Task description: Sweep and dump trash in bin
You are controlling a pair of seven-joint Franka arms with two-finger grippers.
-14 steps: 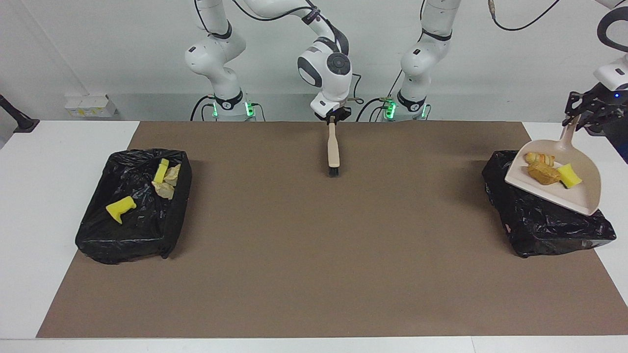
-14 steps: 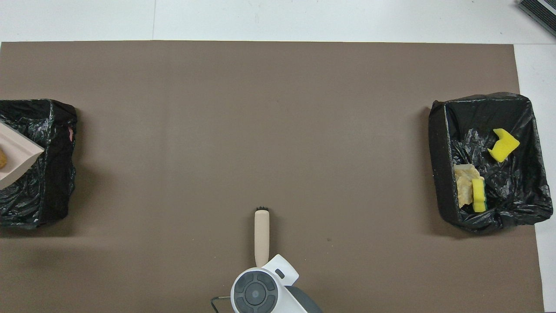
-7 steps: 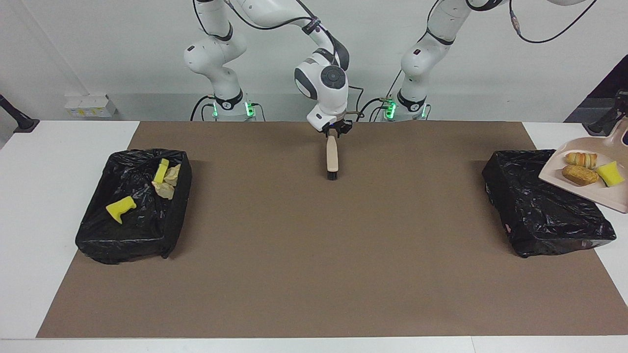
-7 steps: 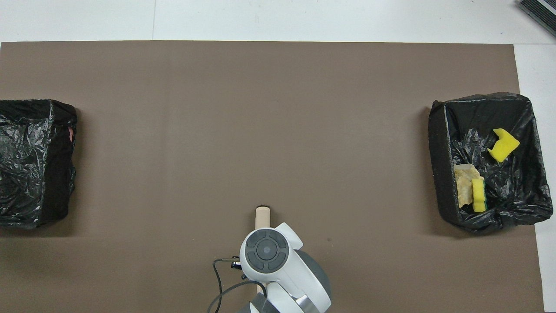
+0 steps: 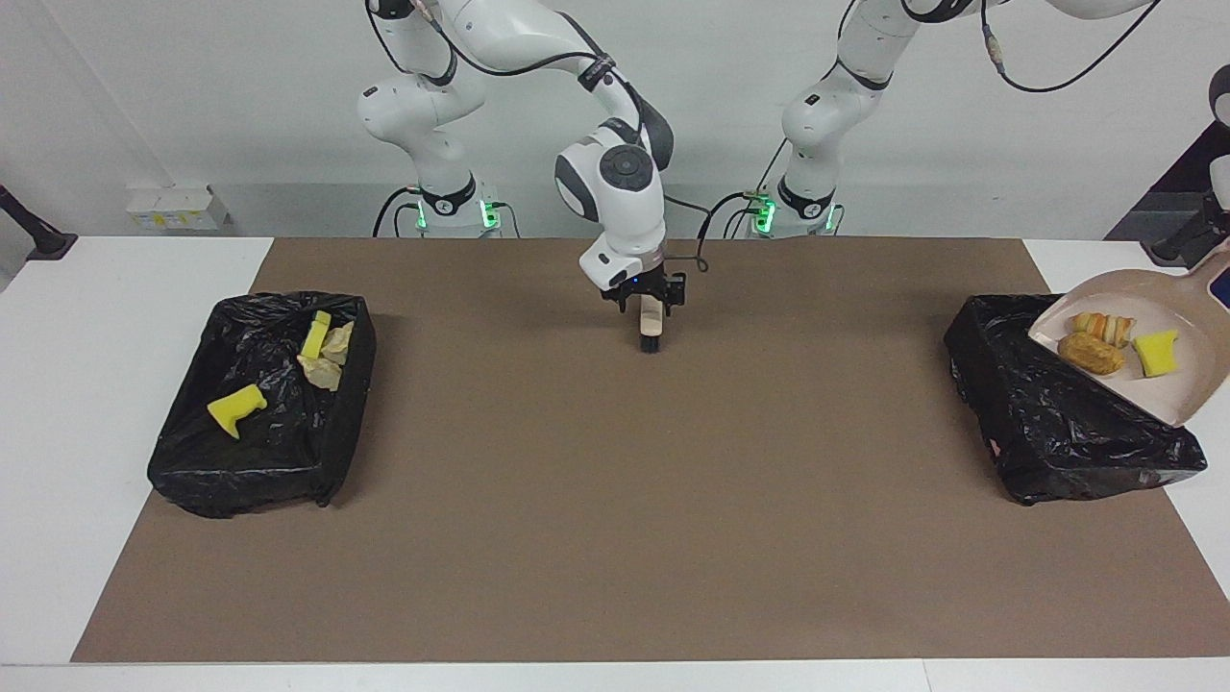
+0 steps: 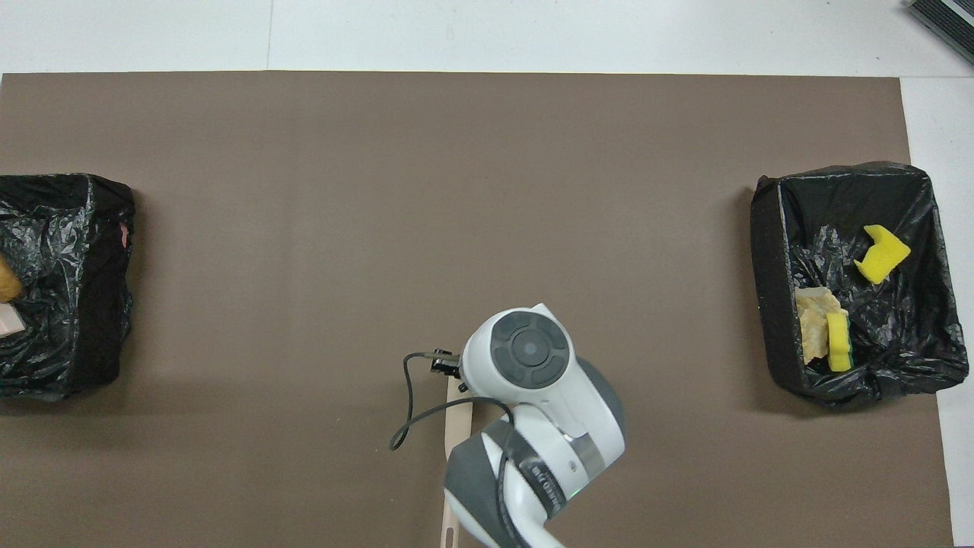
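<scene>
Brown mat [image 5: 615, 500] on a white table [image 5: 106, 404]. Two black-lined bins [image 5: 259, 404] [image 5: 1067, 423]. Beige dustpan [image 5: 1153, 332] bearing tan-orange and yellow trash [image 5: 1115, 344]. Beige brush [image 5: 651, 322] with black bristles. Both arms white.

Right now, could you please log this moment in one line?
right gripper: open over brush on mat | left gripper: holding dustpan over bin | trash: three pieces in dustpan, undumped

arms: glossy white, grey joint caps | cables: black | bases: green lights
</scene>
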